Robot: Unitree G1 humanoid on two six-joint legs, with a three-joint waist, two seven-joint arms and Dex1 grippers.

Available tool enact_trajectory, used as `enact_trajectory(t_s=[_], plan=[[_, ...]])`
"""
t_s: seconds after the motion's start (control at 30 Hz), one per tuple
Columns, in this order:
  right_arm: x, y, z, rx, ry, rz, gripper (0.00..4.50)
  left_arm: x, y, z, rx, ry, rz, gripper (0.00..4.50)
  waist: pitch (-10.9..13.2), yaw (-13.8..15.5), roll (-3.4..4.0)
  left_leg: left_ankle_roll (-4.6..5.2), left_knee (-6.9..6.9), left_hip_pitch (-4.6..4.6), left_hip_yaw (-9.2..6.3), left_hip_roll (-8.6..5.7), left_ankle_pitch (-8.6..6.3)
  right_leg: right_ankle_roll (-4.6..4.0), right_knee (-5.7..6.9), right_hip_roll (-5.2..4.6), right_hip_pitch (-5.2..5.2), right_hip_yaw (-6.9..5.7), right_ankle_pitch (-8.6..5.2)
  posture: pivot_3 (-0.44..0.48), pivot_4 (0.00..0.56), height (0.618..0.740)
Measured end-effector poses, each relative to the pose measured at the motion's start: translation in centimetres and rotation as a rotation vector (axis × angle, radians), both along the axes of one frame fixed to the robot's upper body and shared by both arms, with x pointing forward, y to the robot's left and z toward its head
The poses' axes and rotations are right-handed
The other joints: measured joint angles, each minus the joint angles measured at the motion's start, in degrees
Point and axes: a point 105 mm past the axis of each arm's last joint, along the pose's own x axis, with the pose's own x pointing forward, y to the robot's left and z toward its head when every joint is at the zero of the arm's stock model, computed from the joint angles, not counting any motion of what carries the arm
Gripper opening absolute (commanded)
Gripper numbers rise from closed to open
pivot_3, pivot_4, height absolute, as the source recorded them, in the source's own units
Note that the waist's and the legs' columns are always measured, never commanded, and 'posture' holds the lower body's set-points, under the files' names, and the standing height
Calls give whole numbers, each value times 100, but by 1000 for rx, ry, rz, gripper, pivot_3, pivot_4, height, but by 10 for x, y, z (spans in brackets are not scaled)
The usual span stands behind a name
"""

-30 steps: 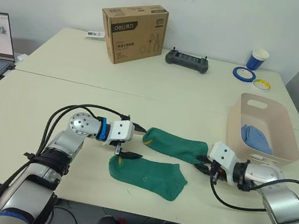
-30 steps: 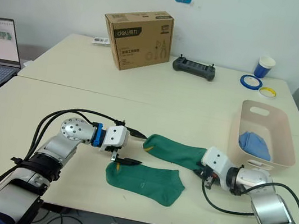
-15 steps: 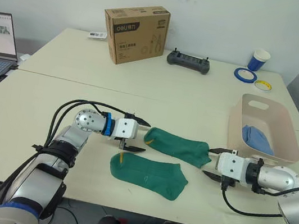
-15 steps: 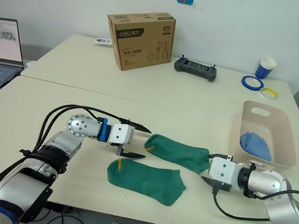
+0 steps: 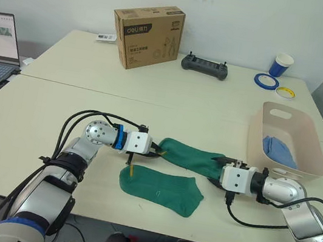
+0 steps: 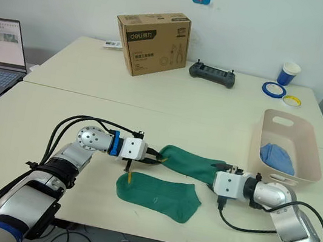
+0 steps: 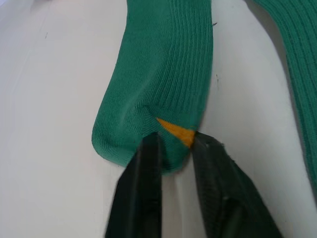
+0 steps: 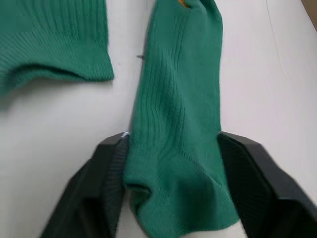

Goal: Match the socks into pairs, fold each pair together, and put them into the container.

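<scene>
1. Two green socks lie unfolded: your left gripper (image 7: 171, 148) is pinched on the far sock (image 5: 191, 158) at its yellow toe; the right gripper (image 8: 171, 191) straddles its cuff, jaws apart.
2. Close right, then lift it onto the near sock (image 5: 160, 188); the container (image 5: 310, 158) waits beyond your right jaws.

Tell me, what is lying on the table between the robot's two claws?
One dark green sock stretches from the left gripper, pinching its toe end, to the right gripper, open around its cuff end. The head views show this. A second green sock lies nearer, beside it.
</scene>
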Motion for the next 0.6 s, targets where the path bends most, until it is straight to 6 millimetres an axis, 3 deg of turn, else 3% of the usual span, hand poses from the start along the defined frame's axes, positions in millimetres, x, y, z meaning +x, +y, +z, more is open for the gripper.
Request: enact_trajectory(t_s=[0.13, 0.2, 0.43, 0.6], plan=[[-2, 0, -1, 2, 12, 5, 428, -1, -2, -1, -1, 8, -6, 0, 0, 3, 0, 0, 1, 0, 1, -1, 0, 1, 0, -1, 0, 1, 0, 0, 150, 740], [-1, -1, 0, 5, 11, 3, 37, -1, -2, -1, -1, 10, -6, 0, 0, 3, 0, 0, 1, 0, 1, 0, 0, 1, 0, 0, 0, 0, 0, 0, 150, 740], [2, -5, 8, 78, 24, -40, 15, 0, -1, 0, -22, 54, 12, 0, 0, 6, 0, 0, 1, 0, 0, 0, 0, 0, 2, 0, 0, 0, 0, 0, 150, 740], [5, -5, 18, 127, 30, -63, 15, 3, 0, 20, -110, 76, 30, 0, 0, 8, 0, 0, 1, 0, 0, 1, 0, -2, 2, 0, 0, 0, 1, 0, 150, 740]])
